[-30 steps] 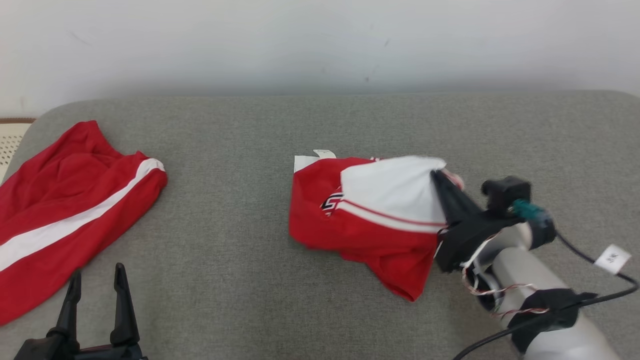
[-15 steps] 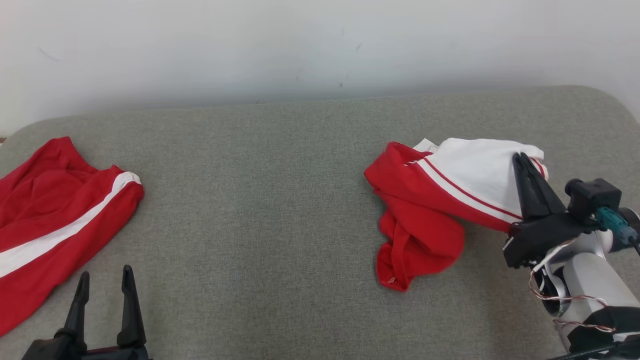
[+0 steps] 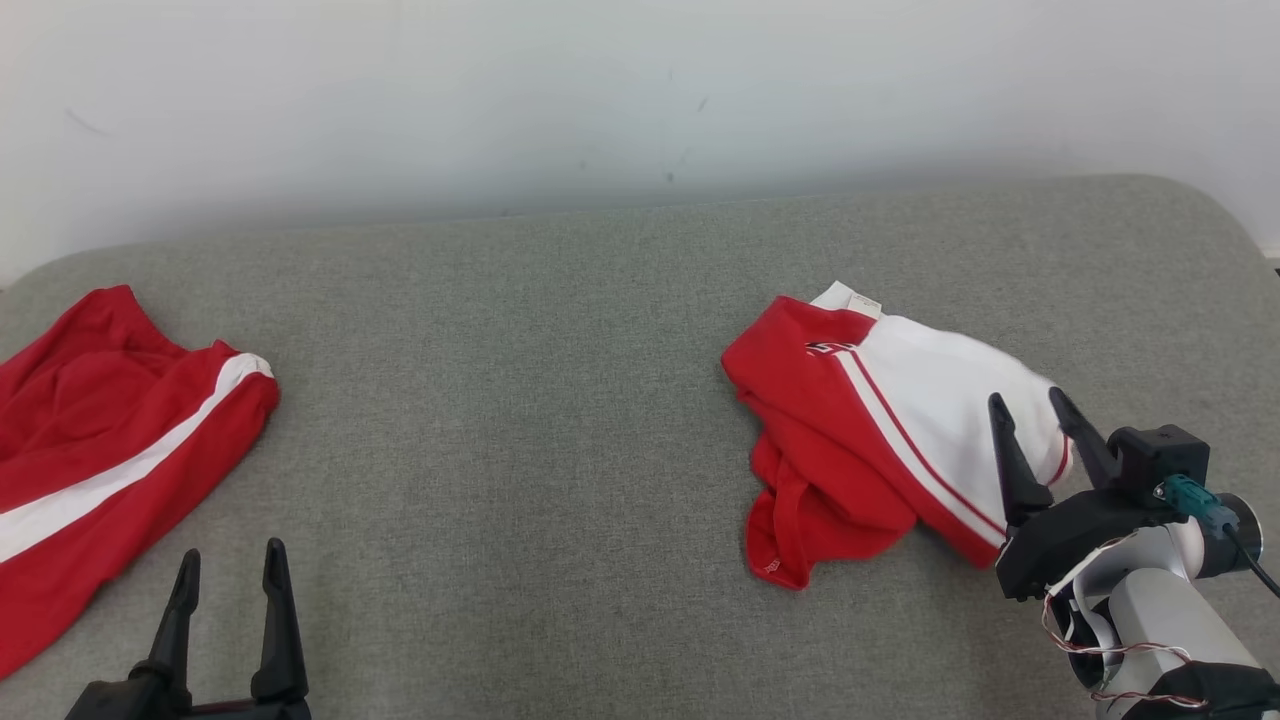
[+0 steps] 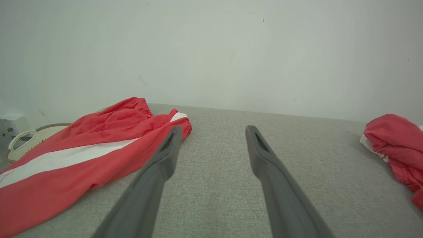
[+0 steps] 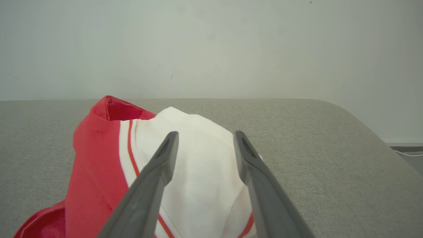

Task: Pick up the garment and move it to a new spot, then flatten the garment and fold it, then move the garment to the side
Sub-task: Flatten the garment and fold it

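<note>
The garment (image 3: 880, 420) lies in a loose heap on the right part of the grey fabric-covered counter (image 3: 520, 400), well away from the front edge; it is red on its left side and white on its right, with a thin red stripe running along the join; a small white label (image 3: 858, 299) sticks out at its far edge, and a red fold hangs toward the front at its lower left.

The right claw (image 3: 1024, 396) sits at the near right edge of the garment, over the white part; its two dark fingers are spread apart with nothing between them, so it grips nothing; in the right wrist view the white cloth shows through the gap between the fingers; whether the fingertips touch the cloth I cannot tell.

The left claw (image 3: 231, 548) is low at the front left of the counter, its fingers likewise parted and empty, pointing toward the pale wall (image 3: 600, 90); it is well apart from the garment.

A second piece of clothing (image 3: 110, 440), red with a broad white band, lies spread at the far left of the counter, just beside the left claw's outer finger in the left wrist view; bare grey fabric lies between the two pieces.
</note>
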{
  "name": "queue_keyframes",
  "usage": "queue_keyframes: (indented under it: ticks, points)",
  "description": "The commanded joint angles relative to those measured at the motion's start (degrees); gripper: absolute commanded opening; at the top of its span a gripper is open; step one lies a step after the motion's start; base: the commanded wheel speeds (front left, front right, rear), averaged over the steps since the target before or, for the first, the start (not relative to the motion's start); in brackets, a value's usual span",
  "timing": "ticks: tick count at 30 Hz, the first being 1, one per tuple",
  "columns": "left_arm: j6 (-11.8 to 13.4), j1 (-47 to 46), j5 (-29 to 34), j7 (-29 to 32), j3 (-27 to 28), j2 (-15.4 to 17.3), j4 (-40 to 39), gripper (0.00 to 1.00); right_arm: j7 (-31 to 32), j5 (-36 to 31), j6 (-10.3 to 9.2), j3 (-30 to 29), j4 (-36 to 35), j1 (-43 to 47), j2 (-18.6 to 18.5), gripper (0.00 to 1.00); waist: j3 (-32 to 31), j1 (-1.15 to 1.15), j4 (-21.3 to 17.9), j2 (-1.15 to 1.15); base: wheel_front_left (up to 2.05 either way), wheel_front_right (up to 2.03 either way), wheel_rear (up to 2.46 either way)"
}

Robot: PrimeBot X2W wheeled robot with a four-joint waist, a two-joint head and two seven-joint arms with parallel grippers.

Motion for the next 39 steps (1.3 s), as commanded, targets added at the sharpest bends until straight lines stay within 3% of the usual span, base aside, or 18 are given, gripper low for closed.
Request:
queue_keyframes:
  ticks: [1, 8, 26, 33, 39]
  points:
    - [-0.08, 0.61, 0.44, -0.16, 0.01, -0.03, 0.18, 1.0, -0.17, -0.53, 0.02, -0.36, -0.05, 0.33, 0.25, 1.0, -0.03, 0.0, -0.12, 0.0, 0.0, 0.0, 0.0]
    - [-0.31, 0.78, 0.67, -0.17, -0.28, -0.2, -0.2, 1.0, -0.17, -2.32, 0.02, -3.47, -2.77, 2.09, 1.48, 1.0, -0.04, 0.0, -0.77, 0.0, 0.0, 0.0, 0.0]
    - [-1.18, -0.89, 0.44, -0.17, -3.71, -0.45, 0.24, 1.0, -0.17, -5.84, 0.02, -8.86, -22.73, 13.11, 6.5, 1.0, 0.67, 0.0, -2.71, 0.0, 0.0, 0.0, 0.0]
    - [-2.03, -1.91, 0.95, -0.17, -4.99, -0.48, 0.28, 1.0, -0.18, -6.34, 0.02, -8.89, -24.67, 15.3, 7.47, 1.0, 0.92, 0.0, -3.61, 0.0, 0.0, 0.0, 0.0]
    - [-4.1, -3.83, 1.52, -0.17, -10.68, -0.49, 1.82, 1.0, -0.18, -6.57, 0.02, -8.96, -25.13, 15.22, 7.71, 1.0, 1.05, 0.0, -4.25, 0.0, 0.0, 0.0, 0.0]
